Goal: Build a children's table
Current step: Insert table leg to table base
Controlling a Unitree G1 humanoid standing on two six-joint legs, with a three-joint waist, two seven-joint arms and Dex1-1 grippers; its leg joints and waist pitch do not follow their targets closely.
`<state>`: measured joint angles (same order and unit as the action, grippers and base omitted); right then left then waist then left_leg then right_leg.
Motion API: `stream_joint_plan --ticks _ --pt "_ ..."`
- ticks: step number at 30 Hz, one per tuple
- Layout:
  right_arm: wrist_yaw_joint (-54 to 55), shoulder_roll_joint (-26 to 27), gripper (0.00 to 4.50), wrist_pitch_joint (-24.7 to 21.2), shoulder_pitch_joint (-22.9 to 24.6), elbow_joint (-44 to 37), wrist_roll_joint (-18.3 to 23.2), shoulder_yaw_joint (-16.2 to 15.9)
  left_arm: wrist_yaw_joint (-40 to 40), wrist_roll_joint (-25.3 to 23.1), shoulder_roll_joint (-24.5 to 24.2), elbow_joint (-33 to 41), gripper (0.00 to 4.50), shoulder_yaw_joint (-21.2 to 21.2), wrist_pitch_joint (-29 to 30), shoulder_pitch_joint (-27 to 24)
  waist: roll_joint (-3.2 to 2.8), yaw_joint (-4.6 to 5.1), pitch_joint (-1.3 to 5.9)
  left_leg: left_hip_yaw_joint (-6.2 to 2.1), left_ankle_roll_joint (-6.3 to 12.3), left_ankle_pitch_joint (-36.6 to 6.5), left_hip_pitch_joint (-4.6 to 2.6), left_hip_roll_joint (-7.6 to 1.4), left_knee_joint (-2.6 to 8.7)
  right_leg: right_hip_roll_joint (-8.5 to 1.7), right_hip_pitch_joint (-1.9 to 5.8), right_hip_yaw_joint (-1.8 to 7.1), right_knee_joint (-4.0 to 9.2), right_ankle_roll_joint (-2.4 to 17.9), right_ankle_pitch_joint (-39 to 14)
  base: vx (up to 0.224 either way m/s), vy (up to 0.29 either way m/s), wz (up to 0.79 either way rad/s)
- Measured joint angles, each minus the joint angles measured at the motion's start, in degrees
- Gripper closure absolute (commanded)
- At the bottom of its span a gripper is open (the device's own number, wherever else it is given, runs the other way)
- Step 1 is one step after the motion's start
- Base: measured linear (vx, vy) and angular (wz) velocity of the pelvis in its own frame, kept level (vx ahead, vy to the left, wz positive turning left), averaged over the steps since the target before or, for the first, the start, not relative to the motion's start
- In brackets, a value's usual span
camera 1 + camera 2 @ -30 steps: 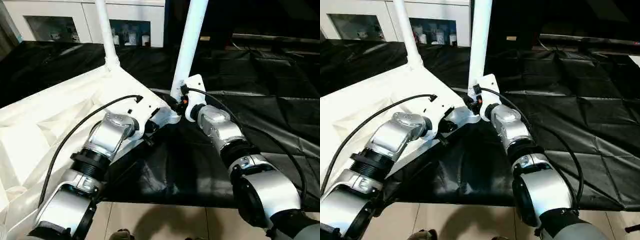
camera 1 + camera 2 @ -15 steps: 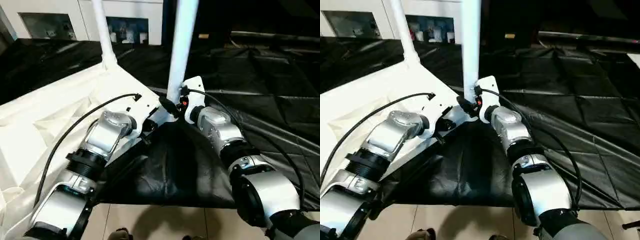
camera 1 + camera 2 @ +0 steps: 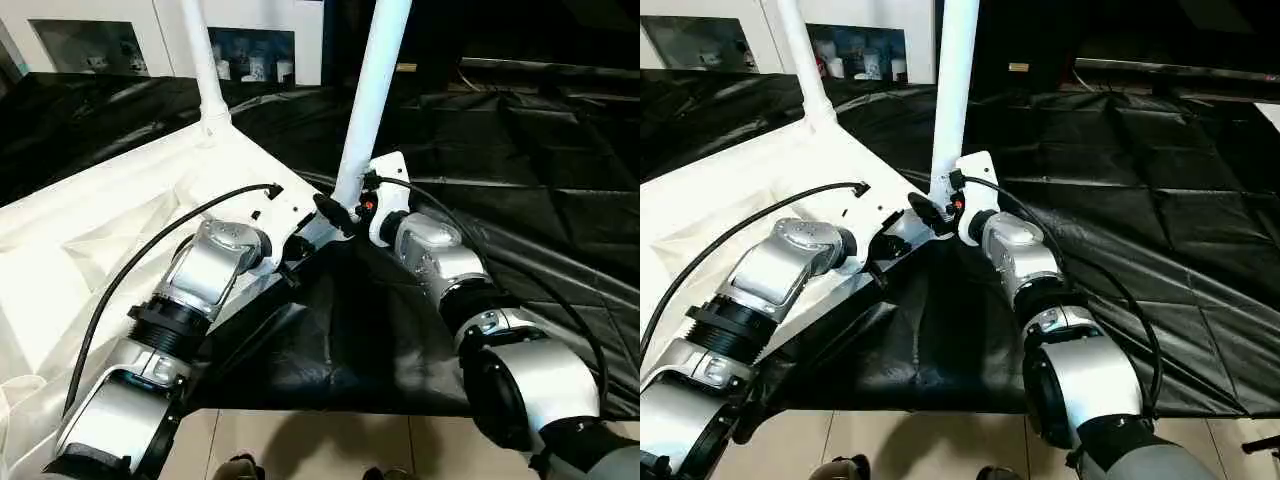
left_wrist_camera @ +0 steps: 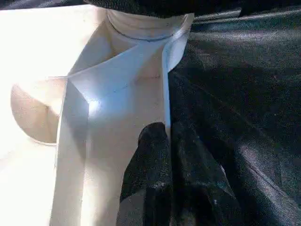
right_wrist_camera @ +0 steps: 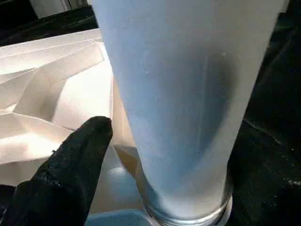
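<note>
A black sheet [image 3: 520, 150] covers a work table before a white glass-door cabinet [image 3: 250, 40], with the upturned children's table [image 3: 90, 240] lying on it. The left gripper [image 4: 170, 141] has its jaws closed on the table's thin rim beside the corner socket. The right gripper [image 3: 335, 212] sits at the base of the near leg [image 3: 372, 90], one finger [image 5: 75, 160] alongside it; those jaws are open, not clamping it.

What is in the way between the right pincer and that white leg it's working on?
Nothing visible. The right pincer is already at the base of the near leg, where the leg meets the corner of the upturned tabletop. One black finger lies right beside the leg.
</note>
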<state>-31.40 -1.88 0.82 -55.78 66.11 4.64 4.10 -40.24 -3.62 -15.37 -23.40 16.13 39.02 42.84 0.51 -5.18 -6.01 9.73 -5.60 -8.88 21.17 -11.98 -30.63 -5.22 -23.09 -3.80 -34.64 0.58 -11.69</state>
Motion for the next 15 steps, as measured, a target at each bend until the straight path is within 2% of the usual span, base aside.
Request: stream_joint_plan --ticks 12,15 --pt "-5.8 -2.0 0.51 -0.3 0.3 2.0 -0.1 -0.1 -2.9 0.1 -2.3 2.2 4.50 0.3 -1.8 -1.9 -0.03 -0.02 -0.02 -0.02 0.07 0.0 0.33 -0.15 -0.95 0.00 -0.07 0.01 -0.36 0.0 0.0 0.000 0.000 0.00" --pt "-6.8 -2.3 0.51 -0.3 0.7 2.4 -0.5 -0.1 -3.5 0.4 -2.7 2.6 4.50 0.3 -1.9 -2.0 -0.06 -0.16 -0.03 -0.04 0.34 0.1 0.65 -0.14 -1.19 0.01 -0.27 -0.06 -0.51 0.0 0.0 0.000 0.000 0.00"
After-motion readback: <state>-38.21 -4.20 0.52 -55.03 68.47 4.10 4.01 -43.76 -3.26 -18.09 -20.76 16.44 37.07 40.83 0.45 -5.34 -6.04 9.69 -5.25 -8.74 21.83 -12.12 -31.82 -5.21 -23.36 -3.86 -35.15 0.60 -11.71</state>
